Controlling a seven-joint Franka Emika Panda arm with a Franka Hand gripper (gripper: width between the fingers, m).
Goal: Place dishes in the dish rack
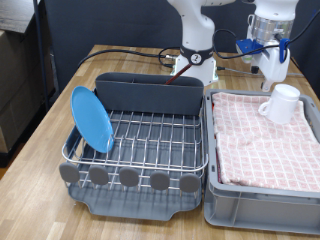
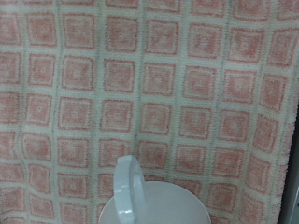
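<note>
Hovering my hand (image 1: 272, 72) above the white mug (image 1: 282, 103) on the pink checked cloth (image 1: 250, 135). Finger spread: can't tell. Centre on its handle (image 2: 128, 182); the blue plate (image 1: 92, 118) is racked.

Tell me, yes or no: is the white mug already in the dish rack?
No. The white mug lies on the pink checked cloth in the grey crate, beside the dish rack.

Desk (image 1: 40, 120): light wood grain, evenly lit
Backdrop (image 1: 110, 25): dark curtain or panel behind the desk
Cardboard box (image 1: 12, 90): brown, off the desk at the exterior view's left
Cables (image 1: 120, 55): black, trailing across the desk's rear
</note>
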